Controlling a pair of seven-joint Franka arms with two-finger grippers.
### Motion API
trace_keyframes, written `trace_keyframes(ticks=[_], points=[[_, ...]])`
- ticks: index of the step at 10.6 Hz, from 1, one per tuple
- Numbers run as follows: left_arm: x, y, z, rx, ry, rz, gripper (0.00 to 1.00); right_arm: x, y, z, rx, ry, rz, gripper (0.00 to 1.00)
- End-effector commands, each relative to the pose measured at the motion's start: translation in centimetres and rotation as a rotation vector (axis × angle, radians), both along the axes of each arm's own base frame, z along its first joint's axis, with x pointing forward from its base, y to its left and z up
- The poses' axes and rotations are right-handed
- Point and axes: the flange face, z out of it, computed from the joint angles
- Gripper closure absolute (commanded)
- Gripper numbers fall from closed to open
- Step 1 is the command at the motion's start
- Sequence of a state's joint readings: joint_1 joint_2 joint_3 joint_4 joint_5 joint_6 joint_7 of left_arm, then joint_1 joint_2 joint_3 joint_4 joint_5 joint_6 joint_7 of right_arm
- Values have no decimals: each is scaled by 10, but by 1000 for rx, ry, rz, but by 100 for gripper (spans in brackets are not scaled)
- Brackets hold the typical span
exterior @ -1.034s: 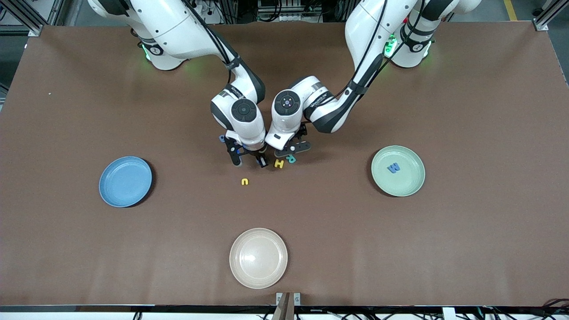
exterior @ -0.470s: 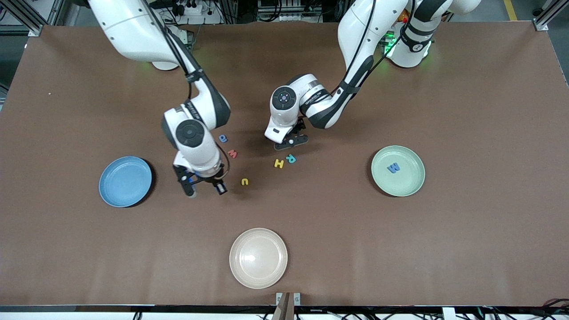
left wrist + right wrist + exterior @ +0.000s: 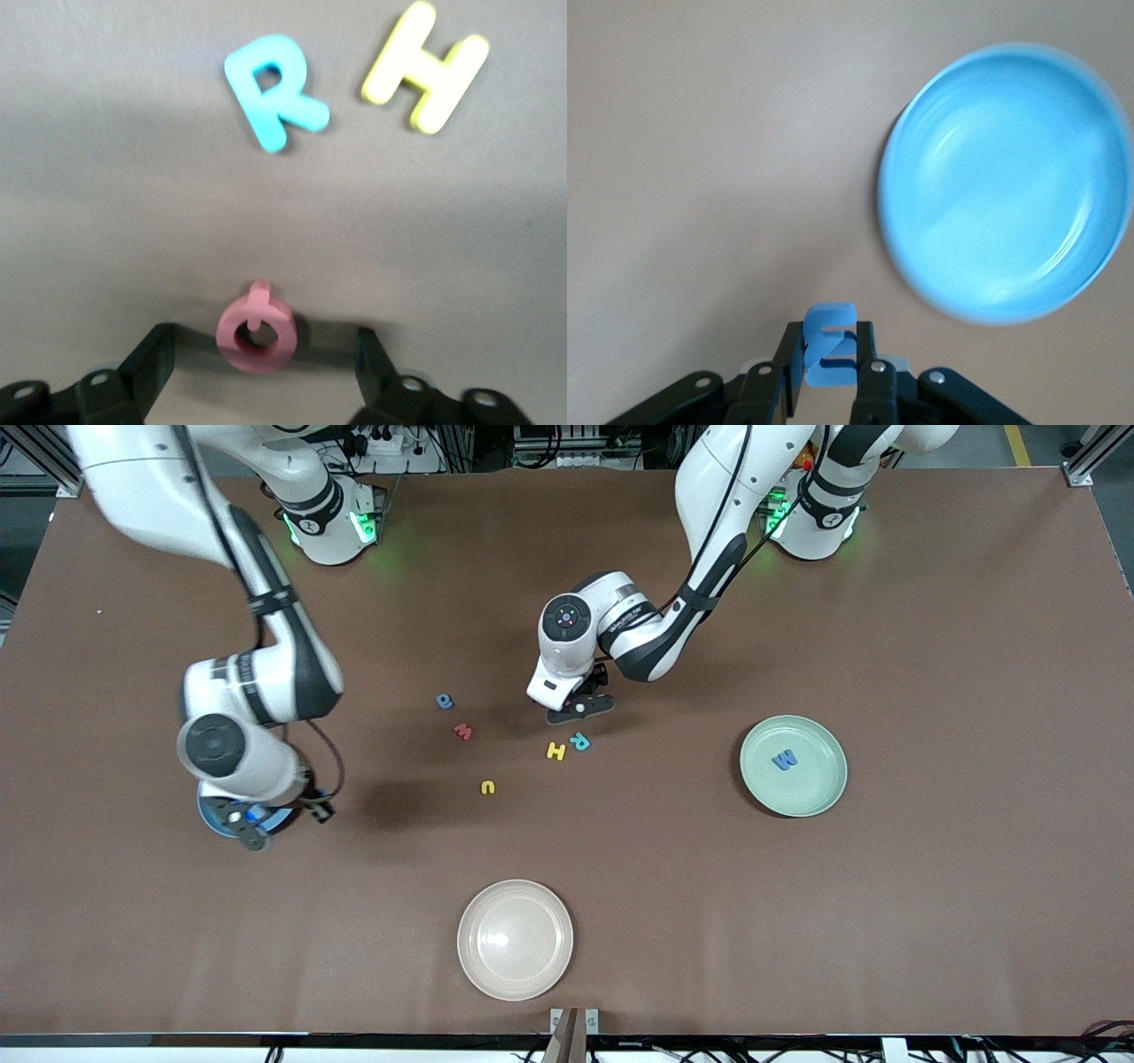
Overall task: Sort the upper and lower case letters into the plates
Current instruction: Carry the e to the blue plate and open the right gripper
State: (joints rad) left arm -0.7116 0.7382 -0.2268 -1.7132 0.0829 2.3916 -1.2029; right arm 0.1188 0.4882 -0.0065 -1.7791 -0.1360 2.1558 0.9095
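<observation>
So the right gripper [image 3: 829, 376] is over the edge of the blue plate [image 3: 1010, 186], jaws pinched shut on a small blue letter [image 3: 830, 347]. I can't tell which letter it is. That looks like the delivery step for this one. Next it needs to get fully over the plate's middle and let go so the letter lands inside and not on the rim.

The left gripper [image 3: 261, 354] is low over the loose pile in the middle of the table, jaws spread wide on either side of a pink letter [image 3: 258, 335] lying flat, not touching it yet as far as I can see. Looks like it's lining up a grab.

Just beside that are a teal R [image 3: 275, 91] and a yellow H [image 3: 426, 67]. The green plate [image 3: 815, 799], toward the left arm's end, already has a blue M [image 3: 784, 760] in it.
</observation>
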Motion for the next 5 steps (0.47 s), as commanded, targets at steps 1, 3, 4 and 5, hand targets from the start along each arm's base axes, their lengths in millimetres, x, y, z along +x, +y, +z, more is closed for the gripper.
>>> trace_keyframes(ticks=[1, 3, 4, 5], points=[[7, 8, 7, 1, -24, -16, 14, -7, -58, 1, 18, 38, 105, 100], [5, 10, 3, 7, -19, -12, 20, -7, -97, -3, 31, 48, 149, 100], [0, 6, 0, 10, -15, -14, 21, -7, -99, -4, 32, 50, 147, 68], [-2, 5, 0, 11, -13, 0, 23, -7, -100, -5, 32, 50, 132, 7]])
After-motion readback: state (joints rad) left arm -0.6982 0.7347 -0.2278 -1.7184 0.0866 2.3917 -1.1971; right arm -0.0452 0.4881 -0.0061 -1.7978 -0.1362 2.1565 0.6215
